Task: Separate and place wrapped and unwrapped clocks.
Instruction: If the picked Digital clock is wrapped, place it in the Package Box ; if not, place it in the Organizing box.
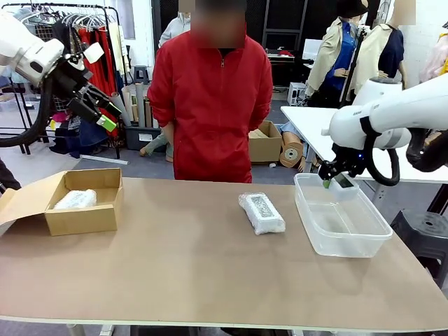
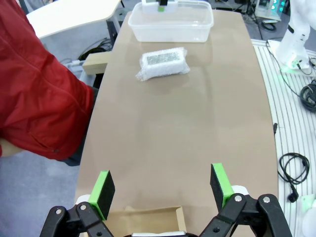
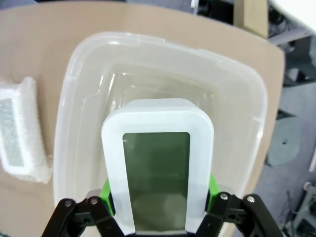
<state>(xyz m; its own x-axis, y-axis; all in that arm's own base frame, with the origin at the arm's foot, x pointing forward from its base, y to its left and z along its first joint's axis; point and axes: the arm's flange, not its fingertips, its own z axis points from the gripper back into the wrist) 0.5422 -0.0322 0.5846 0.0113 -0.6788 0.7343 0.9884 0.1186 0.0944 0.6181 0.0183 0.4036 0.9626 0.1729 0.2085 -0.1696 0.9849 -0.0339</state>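
My right gripper (image 1: 339, 181) is shut on the unwrapped clock (image 3: 157, 165), a white rounded rectangle with a grey-green screen. It hangs over the far end of a clear plastic bin (image 1: 350, 241). In the right wrist view the clock sits between the green pads (image 3: 211, 183), right above the bin (image 3: 79, 74). One wrapped clock (image 1: 261, 212) lies on the table left of the bin and appears in both wrist views (image 2: 164, 63) (image 3: 17, 133). Another wrapped clock (image 1: 75, 199) lies inside the cardboard box (image 1: 84, 218). High above the box, my left gripper (image 1: 98, 112) is open with nothing in it (image 2: 163, 186).
A person in a red jacket (image 1: 210, 91) stands at the far edge of the table, arms behind the back. The cardboard box stands at the table's left end with its flap open to the left. Bare tabletop (image 1: 182, 266) stretches between the box and the wrapped clock on the table.
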